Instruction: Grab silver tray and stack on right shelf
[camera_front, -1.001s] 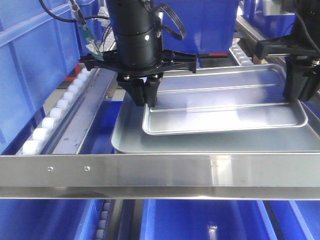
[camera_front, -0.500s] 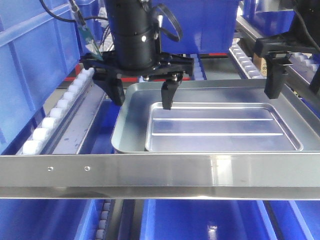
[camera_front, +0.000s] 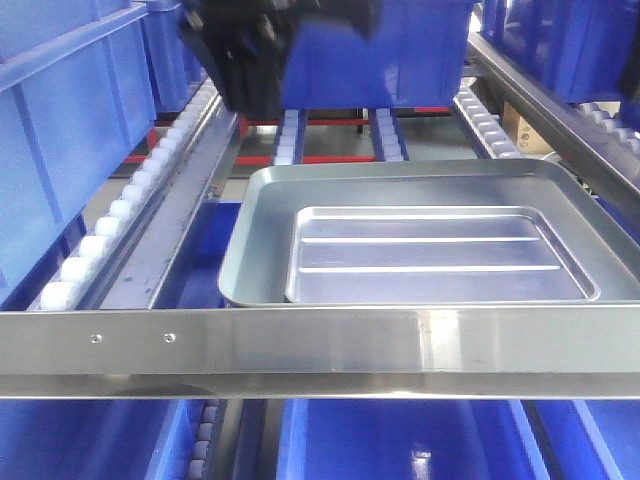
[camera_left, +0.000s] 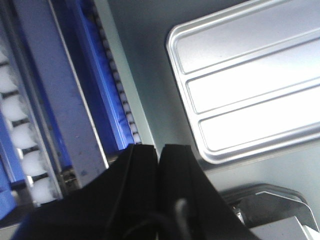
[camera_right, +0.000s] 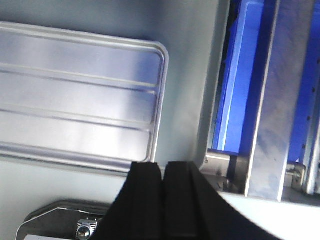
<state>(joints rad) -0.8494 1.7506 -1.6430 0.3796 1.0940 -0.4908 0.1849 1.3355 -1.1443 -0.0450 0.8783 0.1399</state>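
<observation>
**Ridged tray lies nested in the larger tray on the rack**

We see the silver tray (camera_front: 440, 256) lying flat inside the larger plain tray (camera_front: 262, 235), its two long ridges running left to right in the front view. Both trays sit on the right shelf (camera_front: 320, 352), just behind the steel front bar with its two small holes. A rail of white rollers (camera_front: 120, 215) runs along the left side of the rack, and blue bins (camera_front: 60, 130) stand to the left and behind.

In the left wrist view, the left gripper (camera_left: 159, 156) hangs above the larger tray's floor, near the ridged tray's rounded corner; its two dark fingers are pressed together with only a thin seam between them, and they grasp nothing. In the right wrist view, the right gripper (camera_right: 162, 172) is likewise closed on nothing, its fingers side by side above the larger tray's floor, apart from the ridged tray's edge. In the front view we make out a blurred dark arm (camera_front: 245, 50) at the top left of centre and part of the other at the top right edge.
</observation>
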